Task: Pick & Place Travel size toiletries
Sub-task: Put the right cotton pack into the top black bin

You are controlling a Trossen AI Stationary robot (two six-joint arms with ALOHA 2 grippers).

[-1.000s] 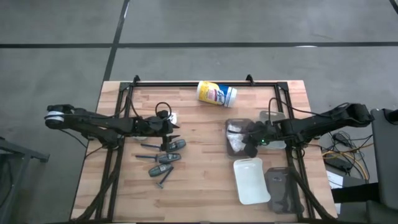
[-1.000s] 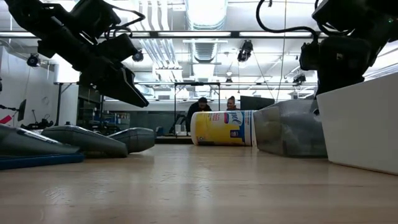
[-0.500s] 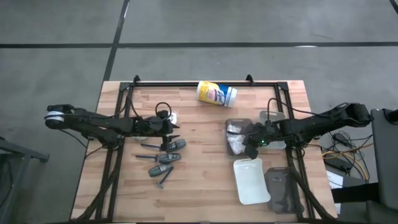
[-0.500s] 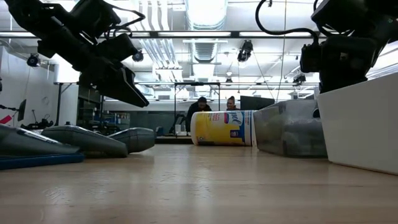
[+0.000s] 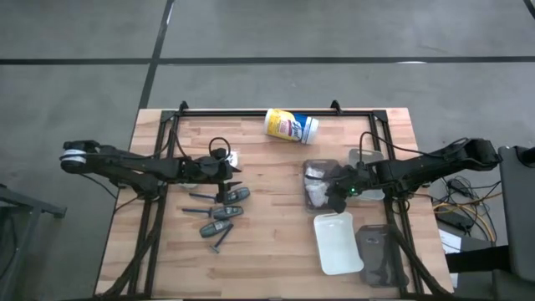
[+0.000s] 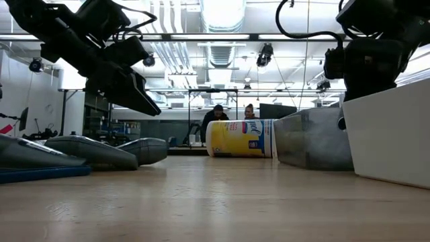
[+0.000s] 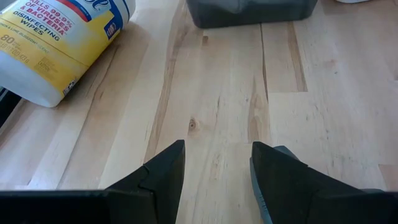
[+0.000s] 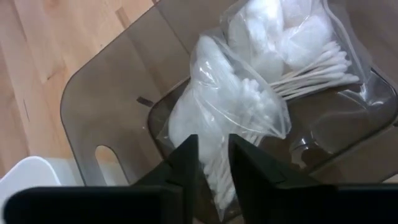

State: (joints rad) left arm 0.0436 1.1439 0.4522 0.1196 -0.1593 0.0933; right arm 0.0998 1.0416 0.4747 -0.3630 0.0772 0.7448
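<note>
smoky clear tray (image 8: 112, 99) holds two white packets (image 8: 233, 106); right jaws slightly parted above, left jaws released.

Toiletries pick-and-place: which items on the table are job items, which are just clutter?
Job:
- packets of cotton swabs in the smoky tray
- dark grey tubes
- black sticks

Clutter:
- wipes canister
- white tray

Grey concrete floor (image 5: 334, 33) with dark seam lines around wooden table (image 5: 276, 259). Beyond: strip lights, ceiling ducting (image 6: 222, 13), two people (image 6: 232, 117) apparently at desk.
</note>
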